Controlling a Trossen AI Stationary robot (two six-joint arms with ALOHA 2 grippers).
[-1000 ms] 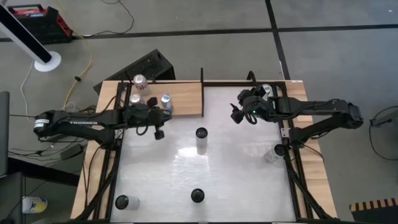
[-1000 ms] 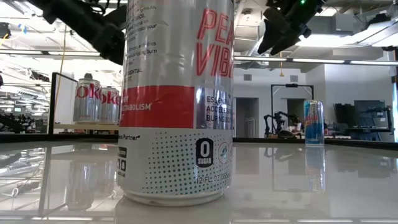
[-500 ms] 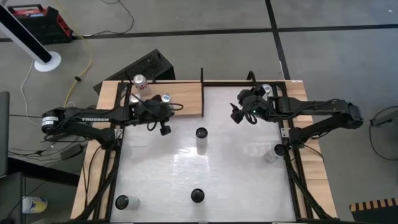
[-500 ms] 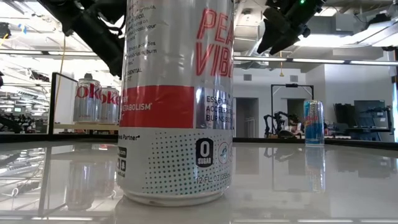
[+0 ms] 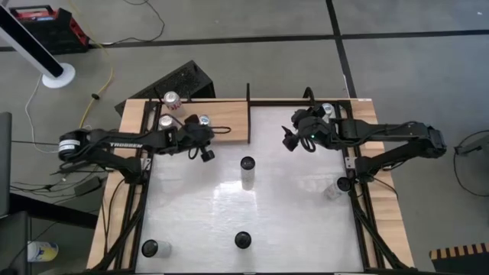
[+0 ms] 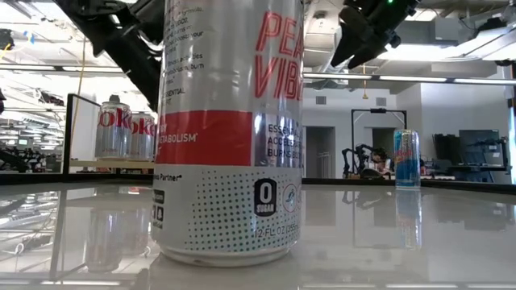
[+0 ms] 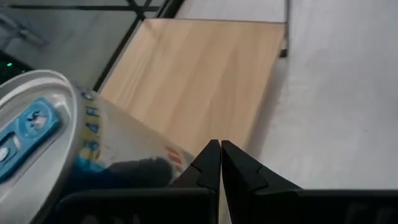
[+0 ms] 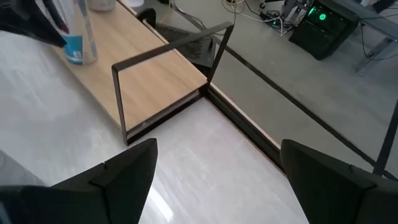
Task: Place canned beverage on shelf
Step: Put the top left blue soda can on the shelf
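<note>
The white desk [image 5: 252, 206] fills the frame, with the light-wood shelf [image 5: 225, 121] laid flat along its far left corner so that cans can be lined up there in a row. The left arm reaches across the shelf's near edge, its gripper [image 5: 205, 149] just off the board over the desk, the fingers [image 7: 211, 163] pressed together on nothing. A blue-labelled can [image 7: 56, 149] stands on the shelf just beside them, apparently just set down; in the overhead view it is the nearest of three tops there [image 5: 203, 120], beside two red-and-white cans [image 5: 171, 99] already in place. Most of the board to their right lies bare up to the thin black frame [image 5: 247, 113] that stands at its end, so there is room for more cans, though that upright is an edge to steer clear of. The right gripper [image 5: 294, 137] waits above the far right of the desk, fingers [image 8: 124, 171] spread wide and empty. A tall can [image 5: 247, 169] stands mid-desk, well apart from both arms, with open surface all around it, a likely next pick. Other cans sit near the front edge [image 5: 242, 240] and the right rail.
</note>
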